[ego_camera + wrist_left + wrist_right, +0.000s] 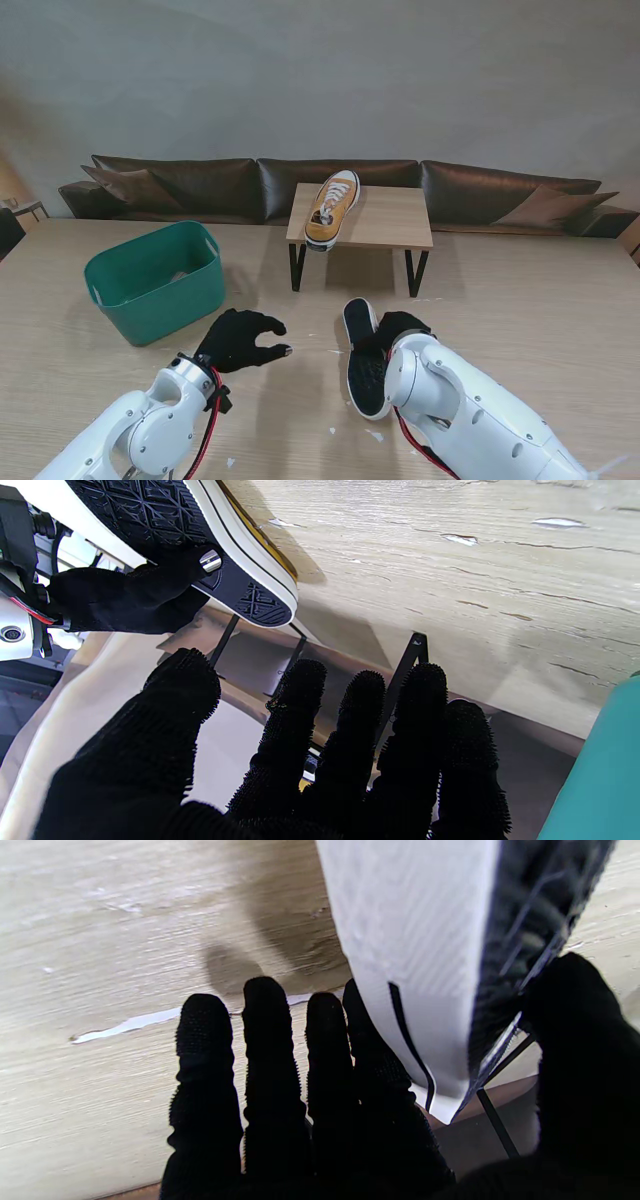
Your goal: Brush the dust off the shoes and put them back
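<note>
2 yellow canvas sneakers with white rubber rims are in play: one rests upright on the small wooden stand with black metal legs (385, 222) farther from me (332, 208), and the other (364, 358) is gripped on its edge by the black-gloved right hand (402, 330), its dark diamond-tread sole turned toward the left. The black-gloved left hand (240, 340), covered in short stiff bristles, hovers just beside that sole with fingers spread and holding nothing. I judge the brushing goes best if the right hand holds the shoe rigid while the bristled fingers (295, 715) sweep along the ribbed sole and smooth rim, away from the green plastic tub (155, 280) and over the pale woodgrain table (520, 300).
</note>
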Controlling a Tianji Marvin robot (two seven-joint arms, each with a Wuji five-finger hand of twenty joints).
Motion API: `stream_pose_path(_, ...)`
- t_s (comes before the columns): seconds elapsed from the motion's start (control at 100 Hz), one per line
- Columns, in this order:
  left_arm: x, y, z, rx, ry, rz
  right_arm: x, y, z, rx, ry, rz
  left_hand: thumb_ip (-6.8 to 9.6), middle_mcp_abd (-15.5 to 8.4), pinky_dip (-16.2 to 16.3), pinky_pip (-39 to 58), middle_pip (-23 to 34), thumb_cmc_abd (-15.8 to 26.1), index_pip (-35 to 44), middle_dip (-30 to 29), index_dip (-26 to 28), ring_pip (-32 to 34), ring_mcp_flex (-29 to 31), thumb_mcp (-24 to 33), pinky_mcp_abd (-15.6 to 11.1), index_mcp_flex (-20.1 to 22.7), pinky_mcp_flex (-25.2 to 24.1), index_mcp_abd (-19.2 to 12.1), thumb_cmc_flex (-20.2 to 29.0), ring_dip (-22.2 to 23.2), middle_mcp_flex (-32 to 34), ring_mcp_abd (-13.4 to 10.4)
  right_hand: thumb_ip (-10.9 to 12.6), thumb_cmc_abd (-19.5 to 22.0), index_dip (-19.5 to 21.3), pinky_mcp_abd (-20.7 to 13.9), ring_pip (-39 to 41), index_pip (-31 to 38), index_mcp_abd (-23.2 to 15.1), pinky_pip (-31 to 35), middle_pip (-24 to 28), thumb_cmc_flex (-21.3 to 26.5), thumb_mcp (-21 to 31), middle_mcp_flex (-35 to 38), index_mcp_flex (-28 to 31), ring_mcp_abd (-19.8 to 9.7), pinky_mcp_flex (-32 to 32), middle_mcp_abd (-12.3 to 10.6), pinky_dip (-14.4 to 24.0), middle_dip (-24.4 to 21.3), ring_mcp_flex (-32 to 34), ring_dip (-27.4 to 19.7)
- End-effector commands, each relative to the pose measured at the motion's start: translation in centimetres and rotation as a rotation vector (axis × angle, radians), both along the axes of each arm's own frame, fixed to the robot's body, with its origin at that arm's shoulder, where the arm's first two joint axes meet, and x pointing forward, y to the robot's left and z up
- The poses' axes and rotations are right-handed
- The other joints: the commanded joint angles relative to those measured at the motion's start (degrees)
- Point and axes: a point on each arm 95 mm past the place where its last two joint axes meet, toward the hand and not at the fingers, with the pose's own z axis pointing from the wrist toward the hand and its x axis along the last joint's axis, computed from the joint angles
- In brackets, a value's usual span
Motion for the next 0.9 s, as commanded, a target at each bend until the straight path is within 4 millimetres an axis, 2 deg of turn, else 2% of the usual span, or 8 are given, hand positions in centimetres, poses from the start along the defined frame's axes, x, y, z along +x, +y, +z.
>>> stream_pose_path(0.0, -0.2, -0.1, 0.0, 0.002, 0.015, -0.005, -0.8, 1.2, -1.2, 0.023, 0.049, 0.017, 2.02, 0.9, 1.1, -0.7, -0.5, 2.3, 0.3, 0.5, 0.4, 1.2, 1.1, -1.3, 1.0, 0.7, -1.8, 0.9, 1.2, 1.0, -0.7, 1.3, 1.6, -4.3, -5.2, -0.9, 4.8, 12.2, -7.5, 5.0, 1.7, 10.5, 4.6, 6.1, 4.7, -1.0, -15.9, -2.4, 0.7, 2.7, 3.9, 2.3)
stream_pose_path(0.02, -0.2, -0.1, 0.0, 0.002, 0.015, -0.005, -0.8, 1.3, -1.2, 0.028, 0.051, 0.015, 2.02, 0.8, 1.1, -0.7, -0.5, 2.3, 0.4, 0.5, 0.4, 1.2, 1.1, -1.4, 1.0, 0.8, -1.8, 0.8, 1.2, 1.0, -0.7, 1.3, -0.8, -8.2, -6.9, -1.0, 6.1, 15.1, -8.1, 5.9, 1.9, 8.1, 14.1, 7.1, 4.0, -1.3, -15.3, -2.6, 0.8, 3.1, 5.0, 3.0)
stream_pose_path(0.05, -0.2, -0.1, 0.0, 0.001, 0.014, -0.004, -0.8, 1.4, -1.2, 0.034, 0.054, 0.010, 2.02, 0.8, 1.1, -0.7, -0.5, 2.4, 0.4, 0.6, 0.4, 1.3, 1.1, -1.4, 1.0, 0.8, -1.8, 0.8, 1.2, 1.0, -0.7, 1.2, -8.9, -15.9, -8.4, -1.0, 9.1, 19.3, -8.9, 7.8, 2.3, 2.5, 35.0, 8.8, 3.4, -1.9, -14.1, -2.5, 1.2, 3.8, 6.9, 4.3)
stream_pose_path(0.08, -0.2, -0.1, -0.1, 0.001, 0.014, -0.003, -0.9, 1.6, -1.2, 0.039, 0.054, 0.005, 2.03, 0.9, 1.1, -0.7, -0.5, 2.3, 0.4, 0.6, 0.4, 1.3, 1.2, -1.4, 1.1, 0.9, -1.8, 0.9, 1.2, 1.0, -0.7, 1.4, -11.3, -18.3, -8.4, -1.0, 11.1, 20.5, -9.3, 9.3, 2.9, 2.8, 38.5, 9.8, 3.9, -2.1, -13.1, -2.4, 1.8, 4.4, 8.1, 5.1)
stream_pose_path(0.17, -0.2, -0.1, -0.1, 0.001, 0.014, -0.002, -0.9, 2.1, -1.2, 0.044, 0.054, 0.006, 2.05, 0.9, 1.1, -0.7, -0.5, 2.5, 0.5, 0.5, 0.5, 1.2, 1.1, -1.5, 1.1, 1.0, -1.9, 1.0, 1.3, 1.0, -0.7, 1.4, -13.1, -21.5, -7.6, -0.5, 16.5, 22.8, -10.2, 12.9, 4.2, 5.0, 41.0, 13.6, 6.6, -2.2, -10.4, -2.1, 3.2, 7.6, 11.8, 7.2)
stream_pose_path(0.46, -0.3, 0.0, -0.1, 0.005, 0.016, 0.004, -1.7, 3.1, -0.7, 0.023, 0.051, 0.118, 2.11, 0.9, 1.2, -0.8, -0.6, 2.8, 0.8, 0.6, 0.7, 1.3, 1.1, -1.8, 1.1, 1.4, -2.0, 1.0, 1.3, 1.0, -0.7, 1.3, -12.4, -24.2, -1.6, 0.4, 28.4, 28.6, -11.6, 22.7, 8.7, 5.9, 49.3, 16.5, 8.0, -2.6, -3.5, -1.5, 8.9, 15.8, 18.1, 11.9)
stream_pose_path(0.66, -0.2, 0.4, -0.3, 0.010, 0.023, 0.024, -2.6, 3.3, 0.3, 0.039, 0.006, 0.210, 2.13, 0.9, 1.1, -1.3, -0.7, 2.9, 0.0, 0.5, 0.5, 1.0, 0.6, -1.8, 1.0, 0.1, -2.5, 1.3, 1.4, 0.9, -1.1, 1.3, -12.6, -23.0, -6.0, 0.3, 29.6, 37.1, -12.2, 23.9, 9.0, 5.7, 53.1, 15.3, 3.8, -3.4, -0.6, -2.5, 11.2, 19.1, 19.3, 13.7)
stream_pose_path(0.89, 0.3, 0.7, -1.3, -0.051, 0.102, 0.088, -3.0, 2.9, 1.3, 0.088, -0.071, 0.261, 2.12, 2.0, -1.5, -9.3, -3.4, 2.1, -6.2, -1.1, -2.9, -4.8, -6.1, -1.9, 0.5, -9.2, -7.8, 2.6, 1.8, -1.3, -6.3, 2.6, -13.8, -20.3, -9.0, 0.0, 28.4, 41.3, -11.4, 23.3, 8.8, 5.2, 54.0, 14.9, 1.4, -4.7, 3.7, -2.4, 10.8, 20.0, 22.0, 14.1)
